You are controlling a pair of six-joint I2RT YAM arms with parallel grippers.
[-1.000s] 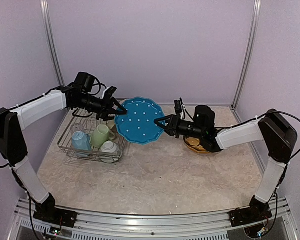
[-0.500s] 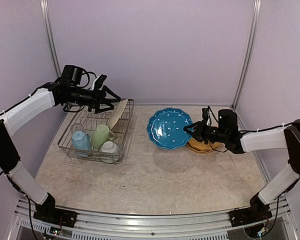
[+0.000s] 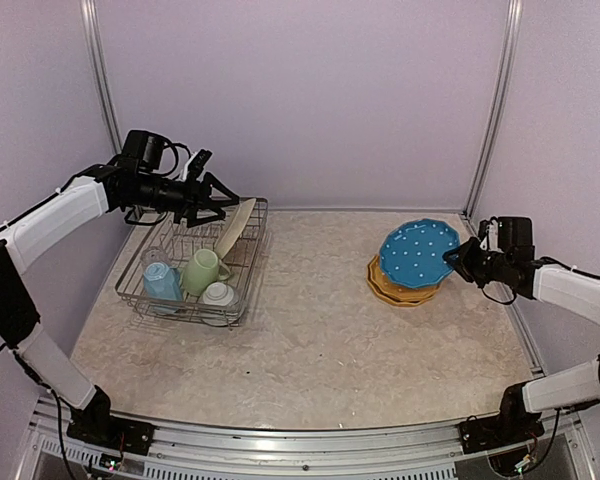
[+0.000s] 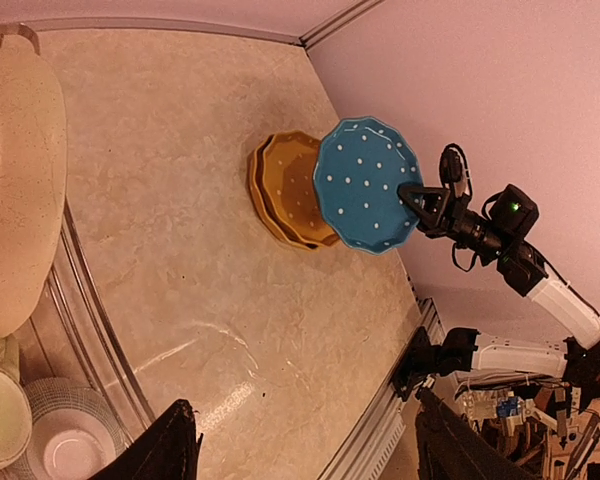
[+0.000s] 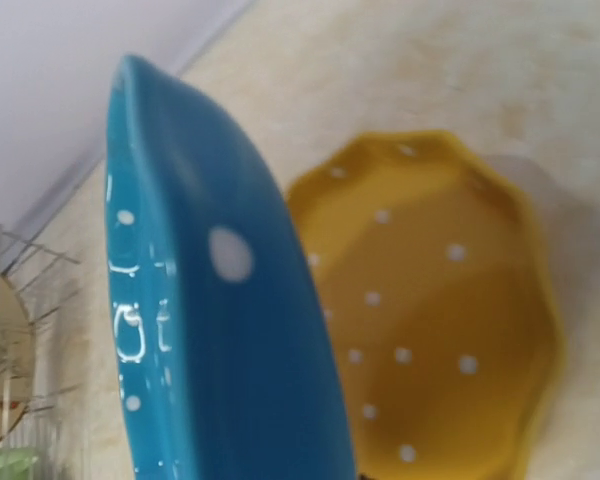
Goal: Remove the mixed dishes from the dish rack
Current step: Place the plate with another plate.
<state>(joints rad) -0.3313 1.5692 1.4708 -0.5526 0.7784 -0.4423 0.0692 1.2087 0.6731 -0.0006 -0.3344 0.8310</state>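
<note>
1. Nearest, in the front end of the wire rack [image 3: 128,272], a blue cup [image 3: 162,282], a green mug [image 3: 202,270] and a white cup [image 3: 218,294] sit packed together, not yet unloaded.
2. To the right, well apart from the rack, two yellow plates [image 3: 392,290] lie stacked flat on the table. This looks like the unloading spot.
3. The right gripper [image 3: 457,257] pinches the rim of the blue plate [image 3: 418,251]. The plate is tilted over the stack, probably so it can be laid on top. Whether it touches the stack cannot be told.
4. At the rack's far end a cream plate [image 3: 235,228] leans on edge among the wires. The left gripper [image 3: 228,208] hovers just beside its upper rim, fingers spread wide and empty, seemingly lined up to take it.
5. The table [image 3: 310,350] is pale and marbled. Plain lilac walls [image 3: 300,100] with metal corner posts [image 3: 495,110] close it in.
</note>
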